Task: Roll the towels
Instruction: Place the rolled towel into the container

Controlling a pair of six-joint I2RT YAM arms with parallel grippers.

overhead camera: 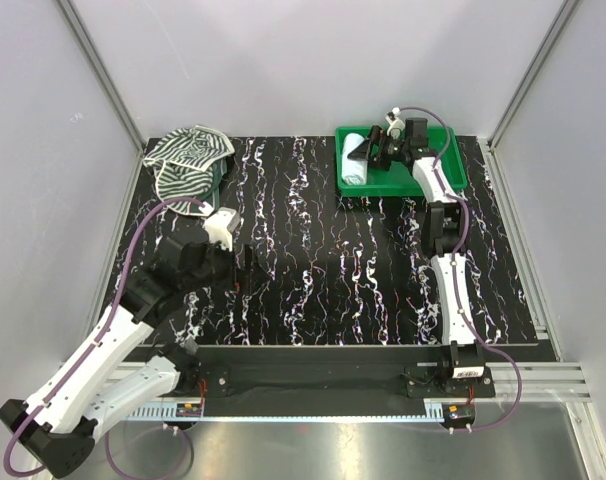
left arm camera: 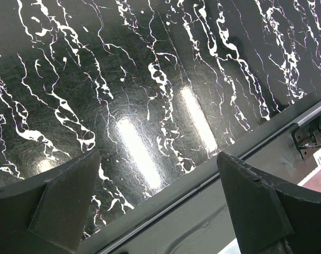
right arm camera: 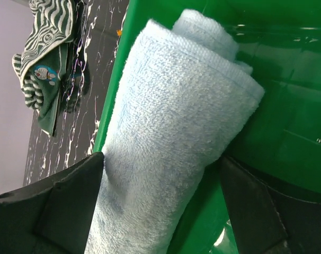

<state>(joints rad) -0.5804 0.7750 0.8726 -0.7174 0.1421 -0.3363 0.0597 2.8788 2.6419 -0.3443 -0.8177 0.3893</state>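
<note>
This looks like a robotics lab test cell: plain pale panels [overhead camera: 313, 60] framed by aluminium posts [overhead camera: 102, 72] wall off a black marbled bench [overhead camera: 313, 290], with two cabled robot arms [overhead camera: 451, 290] bolted at its near edge.

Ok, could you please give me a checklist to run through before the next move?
1. Blue towel rolled and lying in the tray: ok.
2. Right end effector open, straddling the roll: ok.
3. Roll free of contact on both sides before lifting away: cannot tell; a gap shows on one side only.
4. Left end effector open and empty above the table: ok.
5. Striped towel rolled: not ok; it lies crumpled at the far left corner.
6. Striped towel clear of the tray: ok.
</note>
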